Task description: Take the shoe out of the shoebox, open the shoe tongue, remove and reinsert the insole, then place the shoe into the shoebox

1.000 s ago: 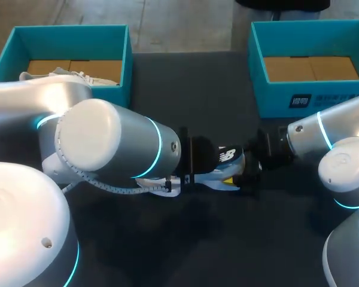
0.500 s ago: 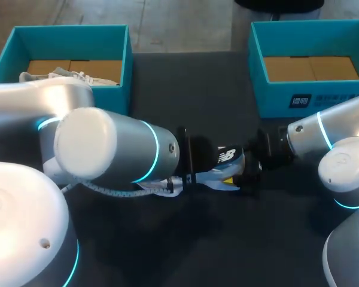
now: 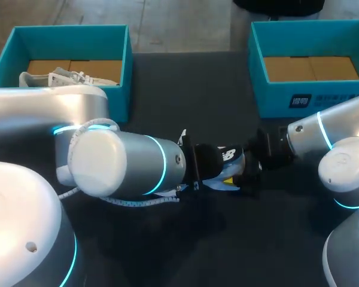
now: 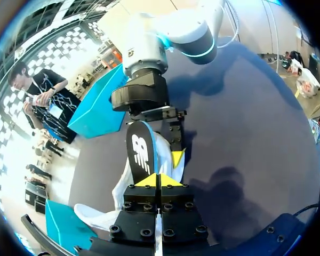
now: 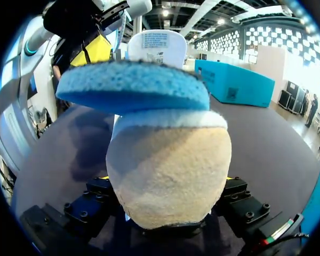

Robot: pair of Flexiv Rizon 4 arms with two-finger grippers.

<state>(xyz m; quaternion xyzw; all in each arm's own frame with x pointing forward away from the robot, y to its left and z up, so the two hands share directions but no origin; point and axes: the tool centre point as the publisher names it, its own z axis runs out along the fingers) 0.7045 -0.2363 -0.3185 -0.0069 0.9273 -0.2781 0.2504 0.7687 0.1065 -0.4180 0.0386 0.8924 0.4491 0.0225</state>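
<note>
A pale shoe (image 3: 224,173) lies on the dark table between my two grippers. My right gripper (image 3: 246,172) is shut on its beige heel (image 5: 168,170), one finger on each side; one yellow fingertip (image 4: 177,158) shows on the shoe's side. The insole (image 4: 140,154), black on top with a white logo and blue underneath (image 5: 130,88), is raised out of the shoe above the heel. My left gripper (image 4: 159,180) is shut, its tips pinched at the insole's edge. The white tongue (image 5: 154,48) stands up behind the insole. My left arm (image 3: 125,164) hides the shoe's front.
A teal shoebox (image 3: 119,66) at the back left holds a second pale shoe (image 3: 60,78). Another teal shoebox (image 3: 299,98) stands at the back right with only its cardboard floor showing. A loose cable (image 3: 137,202) hangs under my left arm.
My left arm's forearm has turned and sunk lower, uncovering more of the shoe in the left box. Its gripper edged slightly towards the shoe. The right arm and shoe have kept still.
</note>
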